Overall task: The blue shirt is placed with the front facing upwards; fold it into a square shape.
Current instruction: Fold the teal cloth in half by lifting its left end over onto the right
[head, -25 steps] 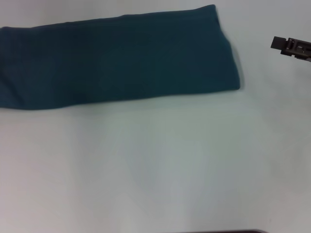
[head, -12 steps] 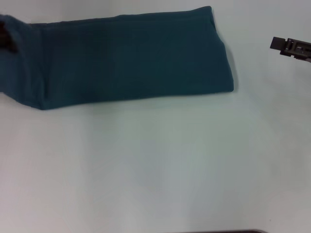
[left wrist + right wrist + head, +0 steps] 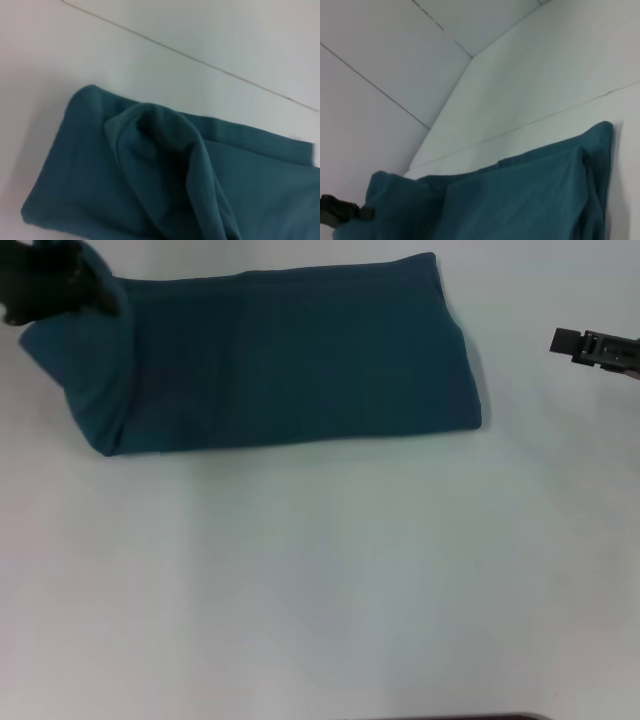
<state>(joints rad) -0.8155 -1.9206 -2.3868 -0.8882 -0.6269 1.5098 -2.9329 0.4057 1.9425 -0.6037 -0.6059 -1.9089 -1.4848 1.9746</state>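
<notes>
Blue shirt point(image 3: 290, 355) folded into long band, axis left-right across far tabletop point(image 3: 320, 580). Left gripper point(image 3: 45, 285) jaws clamping lifted left end. Right gripper point(image 3: 595, 348) far right; jaws' state untellable.

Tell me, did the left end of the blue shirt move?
Yes. The left hand has lifted the blue shirt's left end and carried it rightward; its right end stays put.
</notes>
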